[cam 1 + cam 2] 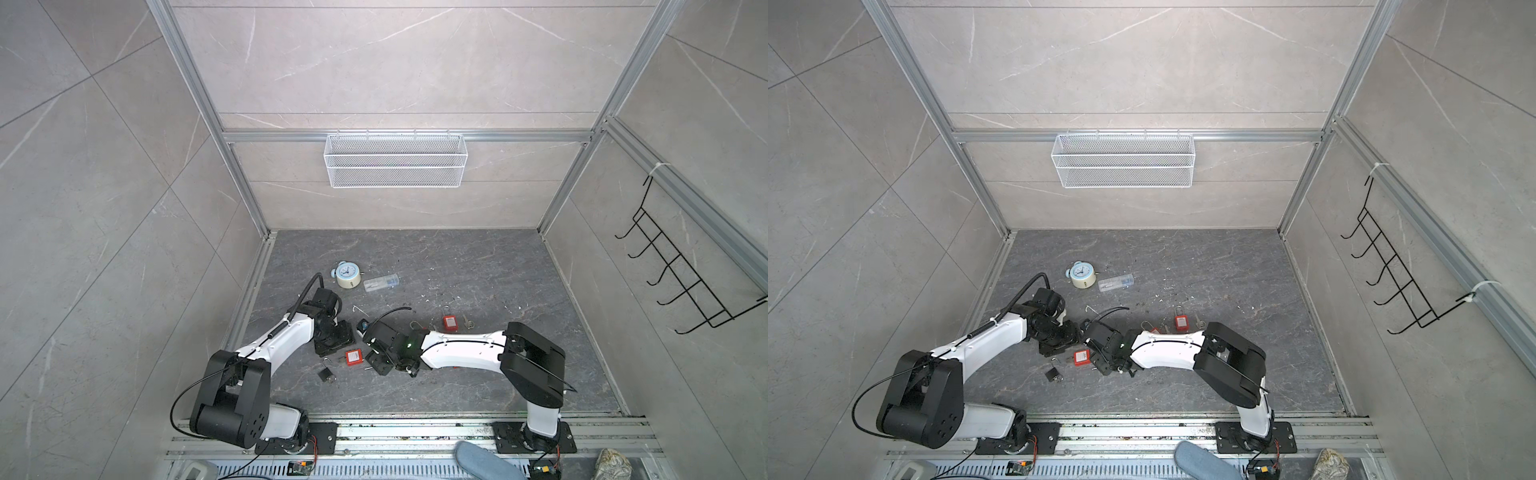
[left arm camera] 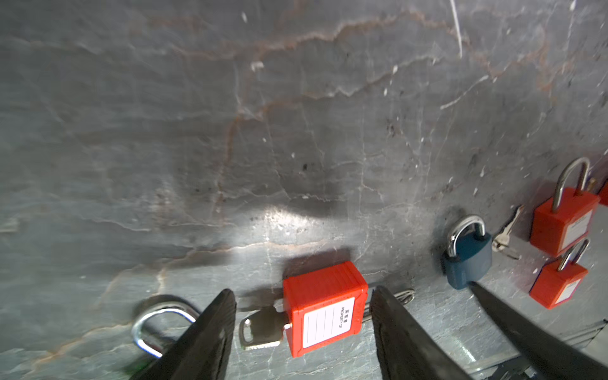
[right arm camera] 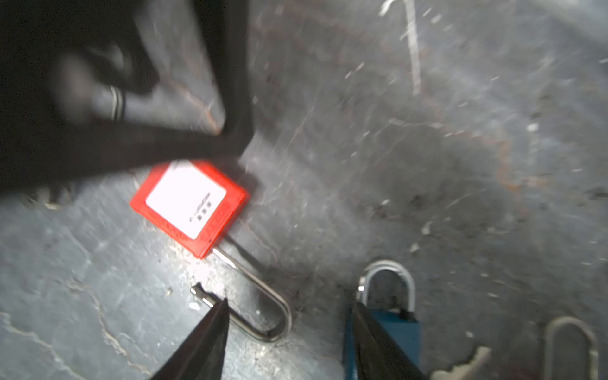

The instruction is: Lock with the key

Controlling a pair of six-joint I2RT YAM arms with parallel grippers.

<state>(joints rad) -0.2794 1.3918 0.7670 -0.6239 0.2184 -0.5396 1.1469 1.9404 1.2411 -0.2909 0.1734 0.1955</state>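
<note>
The left gripper (image 2: 302, 290) has its fingers (image 2: 210, 335) spread apart, one on each side of the red padlock (image 2: 324, 309). They touch neither the padlock nor the key (image 2: 260, 329) that sits in its base. The edge of the left wrist view cuts both fingers off. One of them hides most of the padlock's shackle there, and only a thin strip of wire shows past it.

The right gripper (image 3: 291, 302) also has its fingers (image 3: 197, 345) apart and holds nothing. The bend of the shackle (image 3: 263, 316) lies on the tabletop (image 3: 427, 164) between them. One fingertip is just beside the shackle's free end, but that picture is too blurred to show whether they touch. In the same view the left gripper's dark body covers the padlock's key end.

The padlock lies flat with its label up, near the front, left of the middle of the table, between the two grippers. Both top views show little more than its red body. Its long axis runs across the top views, with the key end toward the left arm and the shackle toward the right arm. The shackle stands open: one leg is in the body and the other is free.

A black padlock (image 1: 327, 375) lies just beside it, its shackle partly behind a left finger. A blue padlock (image 2: 468, 260) is half hidden behind a right finger in the right wrist view. Beyond it lie a loose key (image 2: 505, 235) and two further red padlocks (image 2: 564, 223) (image 2: 557, 284).
</note>
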